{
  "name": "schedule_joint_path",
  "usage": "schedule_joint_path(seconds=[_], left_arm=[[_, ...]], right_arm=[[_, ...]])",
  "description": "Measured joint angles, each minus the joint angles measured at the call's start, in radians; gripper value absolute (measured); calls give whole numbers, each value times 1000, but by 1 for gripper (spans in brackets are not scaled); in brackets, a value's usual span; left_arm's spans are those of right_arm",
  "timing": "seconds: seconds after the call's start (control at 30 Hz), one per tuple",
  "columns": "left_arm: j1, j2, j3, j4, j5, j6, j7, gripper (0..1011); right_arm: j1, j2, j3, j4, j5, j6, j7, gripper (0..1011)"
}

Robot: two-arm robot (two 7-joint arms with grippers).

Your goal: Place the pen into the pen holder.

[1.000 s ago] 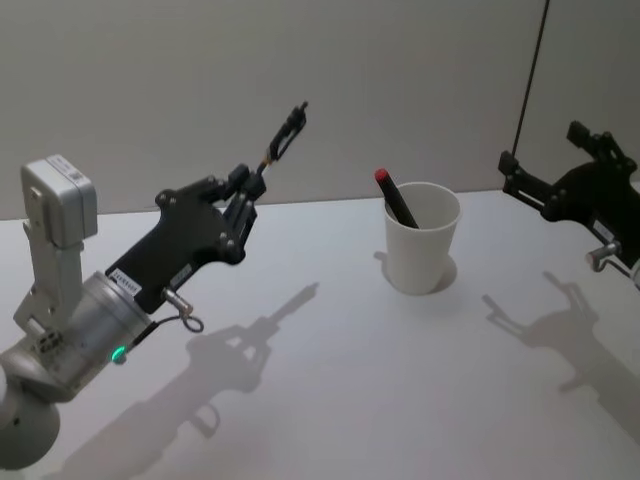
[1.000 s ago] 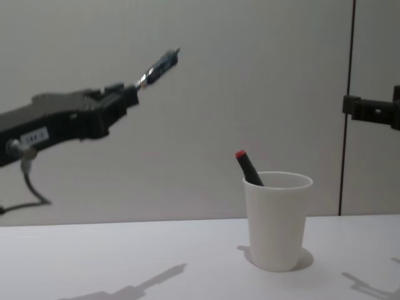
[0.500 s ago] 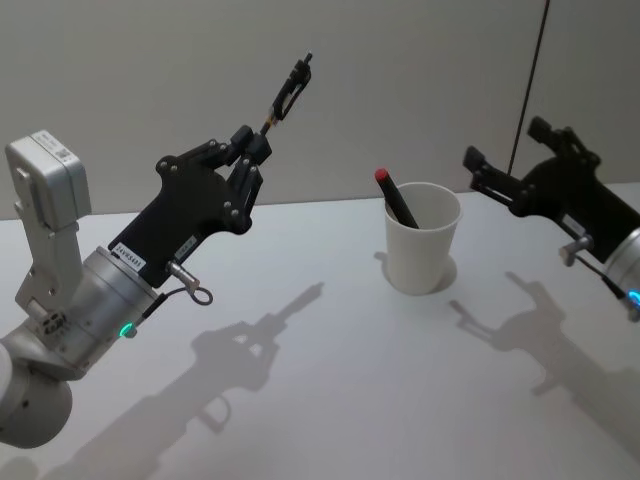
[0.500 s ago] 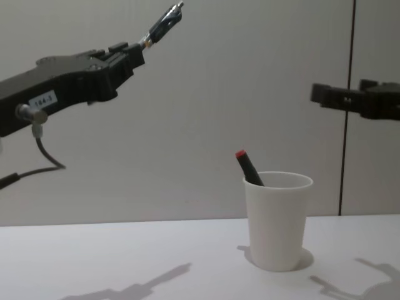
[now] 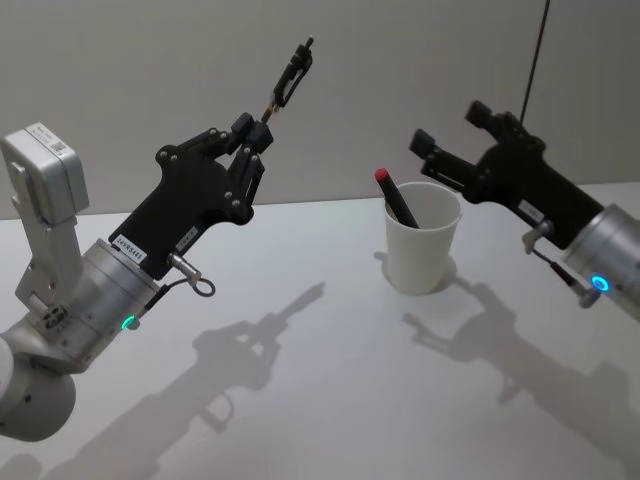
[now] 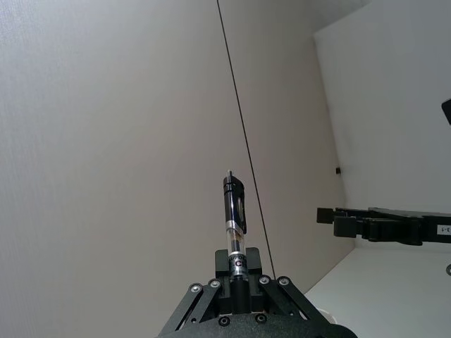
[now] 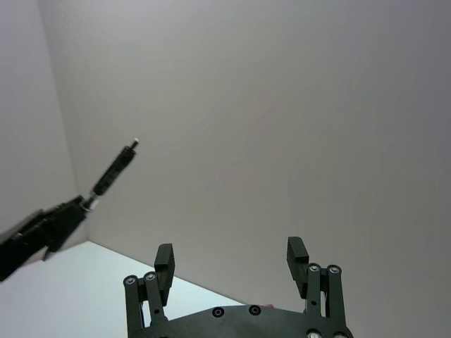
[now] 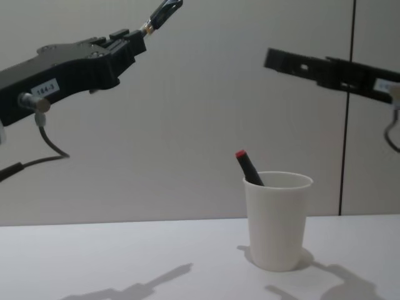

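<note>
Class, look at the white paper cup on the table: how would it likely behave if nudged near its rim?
The cup probably tips easily: it narrows toward its base, and a red-capped marker leans against its rim. It looks thin-walled, so likely light and easy to crush. Pushed low, it may just slide on the smooth table.

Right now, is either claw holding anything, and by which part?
The left claw pinches a slim black-and-clear pen by its lower end; the right claw is open and empty.
</note>
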Motion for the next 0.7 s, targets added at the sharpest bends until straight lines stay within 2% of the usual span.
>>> schedule_joint_path(seconds=[0.37,0.7], left_arm=[[-2,-2,0,-1,1,-4,-1,129],[-3,-3,0,-1,1,-5,-1,129]], right_arm=[[30,-31,-14,23,53,-2,63,1002],[35,-51,-23,25,94,1,29,1002]])
